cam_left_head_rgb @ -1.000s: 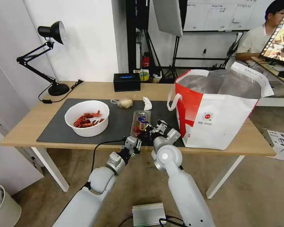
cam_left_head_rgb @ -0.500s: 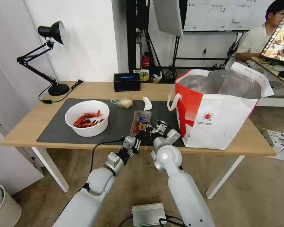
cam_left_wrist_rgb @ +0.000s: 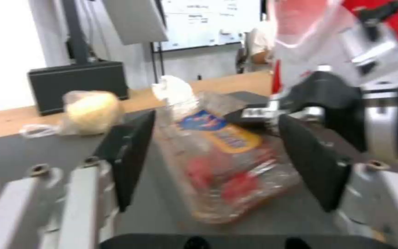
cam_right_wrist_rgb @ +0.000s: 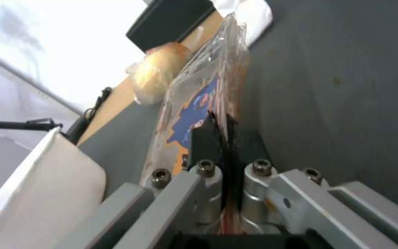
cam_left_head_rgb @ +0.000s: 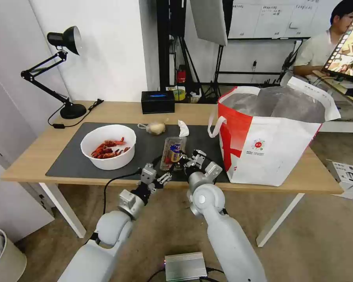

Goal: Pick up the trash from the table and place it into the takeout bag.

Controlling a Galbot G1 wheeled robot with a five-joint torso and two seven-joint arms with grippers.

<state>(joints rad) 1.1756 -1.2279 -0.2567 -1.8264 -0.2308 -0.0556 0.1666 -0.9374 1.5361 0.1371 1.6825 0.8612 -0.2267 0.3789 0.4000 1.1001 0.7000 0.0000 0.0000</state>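
White-and-red takeout bag (cam_left_head_rgb: 270, 145), dark grey mat (cam_left_head_rgb: 145, 150), white bowl (cam_left_head_rgb: 108, 146)

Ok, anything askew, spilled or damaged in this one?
Nothing spilled. The clear plastic tray sits tilted, one edge pinched by the right gripper; the left gripper is open beside it.

A white wall (cam_left_head_rgb: 102, 51) stood behind the lamp (cam_left_head_rgb: 62, 39). Left of the lamp was a bin (cam_left_head_rgb: 4, 254); right of it, a whiteboard (cam_left_head_rgb: 270, 19). The floor (cam_left_head_rgb: 321, 235) was brown.
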